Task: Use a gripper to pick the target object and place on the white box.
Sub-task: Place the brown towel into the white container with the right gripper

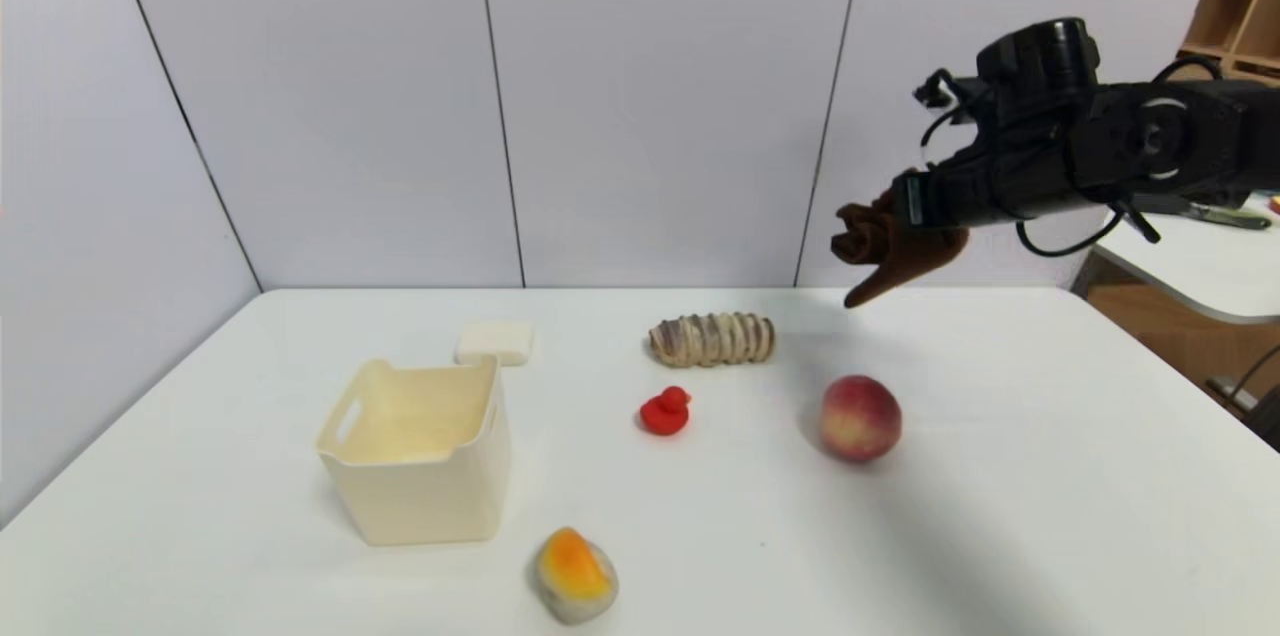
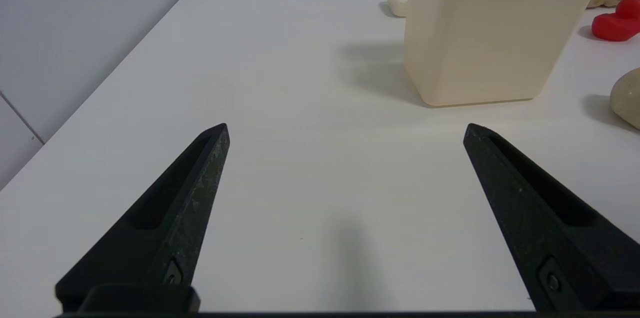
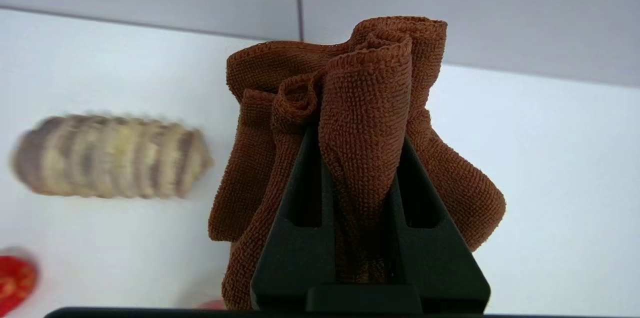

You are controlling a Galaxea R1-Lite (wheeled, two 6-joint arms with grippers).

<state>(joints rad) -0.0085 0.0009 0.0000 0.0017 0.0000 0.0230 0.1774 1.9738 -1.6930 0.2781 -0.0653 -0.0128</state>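
High above the table's far right, my right gripper point(image 1: 915, 216) is shut on the brown towel point(image 1: 885, 246), which hangs bunched from its fingers. In the right wrist view the towel point(image 3: 370, 103) bulges out between and around the two black fingers point(image 3: 300, 218). The white box point(image 1: 420, 451) stands upright and open on the left half of the table, well to the left of the towel and below it. My left gripper point(image 2: 345, 133) is open, low over bare table near the front left, with the white box point(image 2: 480, 38) ahead of it.
On the table lie a striped bread roll point(image 1: 712, 339), a red duck point(image 1: 666, 411), a peach point(image 1: 861, 418), an orange-and-grey stone-like piece point(image 1: 574, 576) and a flat white block point(image 1: 495, 342) behind the box. A second table point(image 1: 1200, 266) stands at the right.
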